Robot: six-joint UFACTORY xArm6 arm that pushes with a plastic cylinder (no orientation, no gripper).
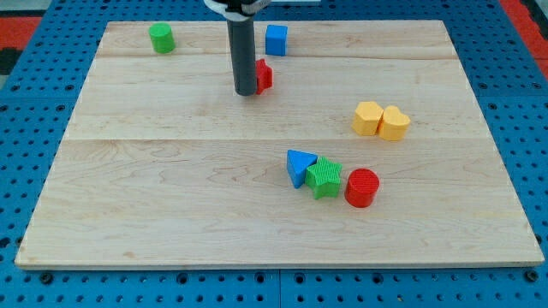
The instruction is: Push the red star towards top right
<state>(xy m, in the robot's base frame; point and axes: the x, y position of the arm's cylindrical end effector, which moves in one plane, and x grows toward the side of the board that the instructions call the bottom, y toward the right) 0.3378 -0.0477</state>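
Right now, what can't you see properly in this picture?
- Red star: the rod covers its left part in the camera view, so its shape is hard to tell.
- My tip: it sits at the star's left, but whether they touch cannot be told.
- Rod's upper end: cut off by the view's top.

The counter (154, 222) held eight blocks: two red, the star (264, 75) and a cylinder (361, 187); two green, a cylinder (161, 38) and a star (324, 178); two blue, a cube (276, 39) and a triangle (299, 166); and two yellow, a hexagon and a heart (381, 121).
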